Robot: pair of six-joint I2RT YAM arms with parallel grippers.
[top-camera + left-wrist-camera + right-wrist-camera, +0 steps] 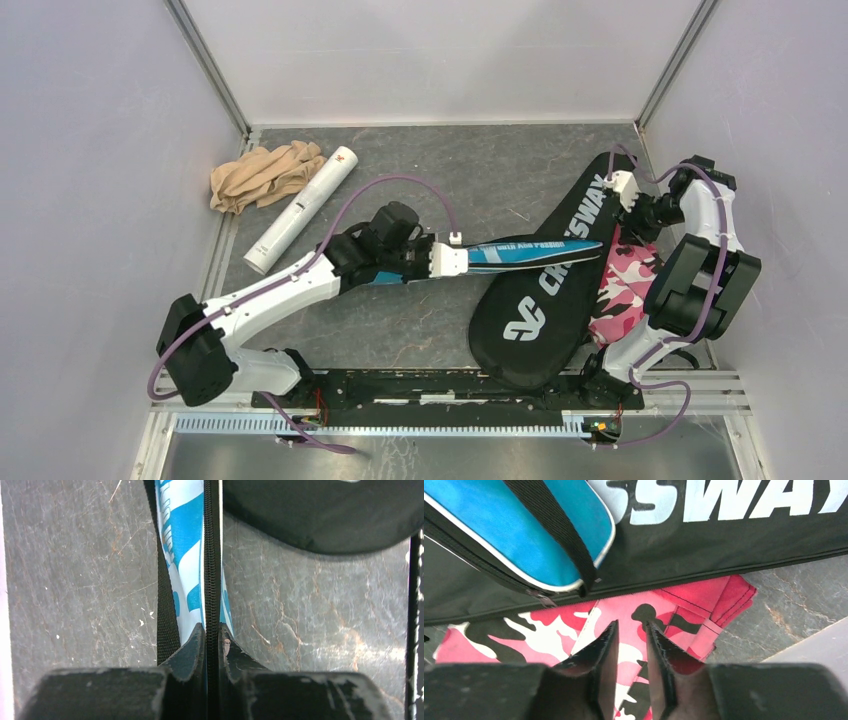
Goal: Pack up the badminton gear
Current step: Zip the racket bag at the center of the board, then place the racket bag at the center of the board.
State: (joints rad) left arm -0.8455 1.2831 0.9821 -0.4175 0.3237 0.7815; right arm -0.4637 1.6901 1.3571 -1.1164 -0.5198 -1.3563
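Blue cover (530, 252) is lying with its far end on the black CROSSWAY cover (545, 300), the rest sticking out to that cover's left over the surface (420, 325). Left gripper (212, 630) is clamped on the blue cover's zip edge part-way along it. A black strap (167, 615) runs alongside the zip. From the left wrist I only get a narrow strip of the blue cover, and its print is cut off.

Right gripper (630, 627) sits at the black cover's right edge, its fingers a small gap apart over pink camo fabric (704, 605). I see nothing pinched between them, though I can't tell if the tips touch the fabric. Part of the fabric is hidden by the right arm, so I can't say what it is.

I can't see inside either cover.

White tube (300, 210) lies well left of the black cover, one end touching a tan cloth bundle (260, 175).
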